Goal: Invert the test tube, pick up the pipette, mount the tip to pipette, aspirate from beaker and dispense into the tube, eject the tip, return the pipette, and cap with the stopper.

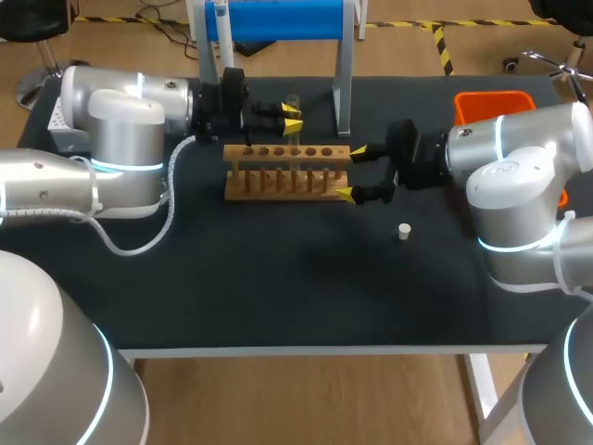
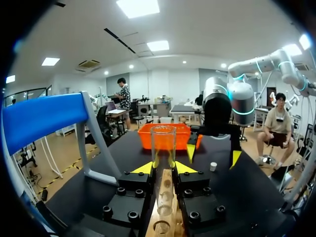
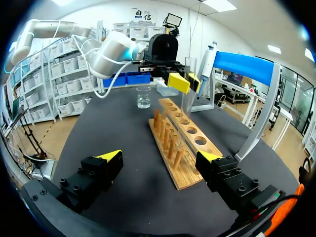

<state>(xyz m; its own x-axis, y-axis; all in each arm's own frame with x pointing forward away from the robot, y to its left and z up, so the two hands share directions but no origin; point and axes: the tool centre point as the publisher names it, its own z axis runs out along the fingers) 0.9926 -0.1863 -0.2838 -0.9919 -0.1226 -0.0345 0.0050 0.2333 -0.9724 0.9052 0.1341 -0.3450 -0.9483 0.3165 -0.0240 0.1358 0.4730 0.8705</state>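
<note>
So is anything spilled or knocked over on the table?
Nothing looks spilled or tipped. The test tube stands upright in the left gripper at the rack; the little white stopper sits alone on the table.

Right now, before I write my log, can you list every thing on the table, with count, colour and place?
test tube: one, clear, upright at the rack, between the left gripper's fingers
rack: one, wooden, mid-table
stopper: one, white, on the table near the right gripper
beaker: one, clear, beyond the rack's far end
pipette: one, pale, hanging on the stand
stand: one, blue bar on grey legs, behind the rack
bin: one, orange, back right
table: one, black
left gripper: shut on the test tube
right gripper: open, fingers astride the rack's end
</note>
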